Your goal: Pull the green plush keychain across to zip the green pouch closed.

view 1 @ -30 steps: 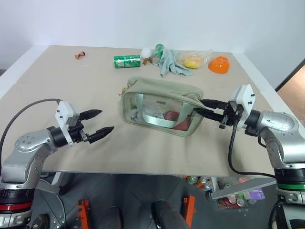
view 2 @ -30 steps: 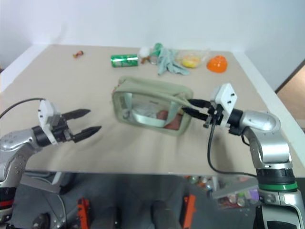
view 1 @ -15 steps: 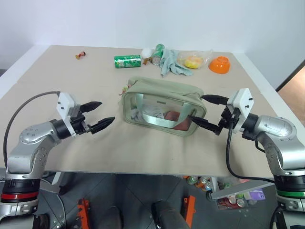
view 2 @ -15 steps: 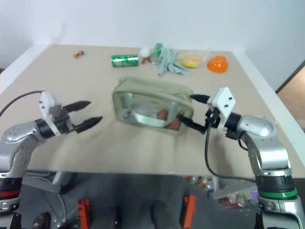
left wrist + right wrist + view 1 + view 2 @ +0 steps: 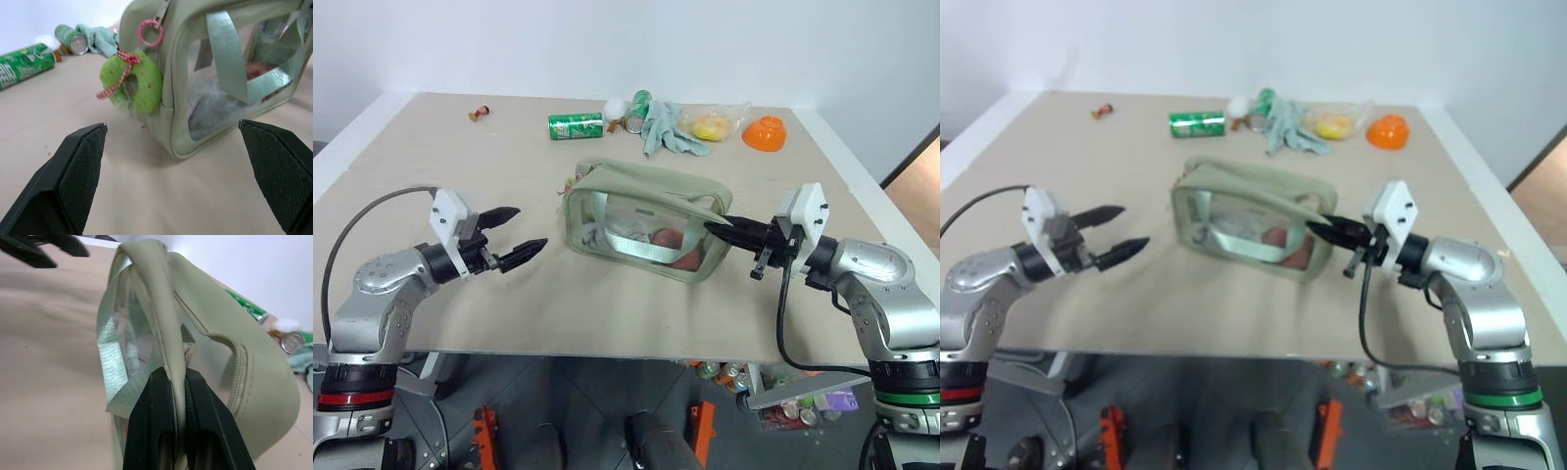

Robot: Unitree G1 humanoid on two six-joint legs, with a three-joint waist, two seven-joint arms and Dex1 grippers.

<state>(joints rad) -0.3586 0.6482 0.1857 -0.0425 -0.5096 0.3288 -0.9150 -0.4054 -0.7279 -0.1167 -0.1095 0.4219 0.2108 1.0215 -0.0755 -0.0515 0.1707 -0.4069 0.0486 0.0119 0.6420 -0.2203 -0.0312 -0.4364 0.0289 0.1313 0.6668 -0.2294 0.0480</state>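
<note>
Left wrist view, green plush keychain (image 5: pixel 131 81) beside pouch (image 5: pixel 195 73)

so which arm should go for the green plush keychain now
Left. The left gripper is open and faces the green plush keychain, which hangs at the near end of the green pouch. The right gripper is shut on the pouch's far-end edge, bracing it.

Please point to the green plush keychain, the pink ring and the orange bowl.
green plush keychain (image 5: pixel 139 83), left wrist view, fuzzy body.
pink ring (image 5: pixel 149 33), left wrist view, its rim.
orange bowl (image 5: pixel 765 132), left eye view, outer side.
</note>
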